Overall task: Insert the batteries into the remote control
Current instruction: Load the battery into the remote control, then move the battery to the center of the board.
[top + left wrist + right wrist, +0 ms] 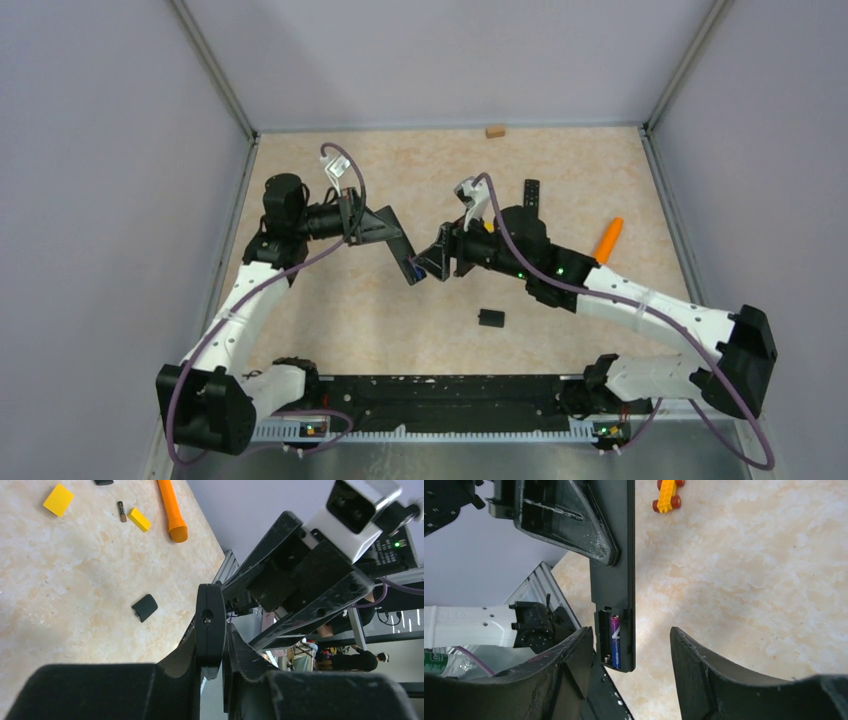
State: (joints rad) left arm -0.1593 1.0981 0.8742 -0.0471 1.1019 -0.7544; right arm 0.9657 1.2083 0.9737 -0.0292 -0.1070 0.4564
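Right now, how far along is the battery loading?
Done: cover off on the table, one battery seated in the remote, bay open. In hand: left gripper clamps the remote; right gripper stands open around its end. Left: the loose battery, then the cover.

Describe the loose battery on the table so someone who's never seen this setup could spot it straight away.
On the beige marbled tabletop, find the long orange cone-shaped stick. Just beside its thick end lies a small yellow block, and close beside that block lies the loose battery. It is a tiny, slim, dark cylinder, unlike the boxy, bright yellow block.
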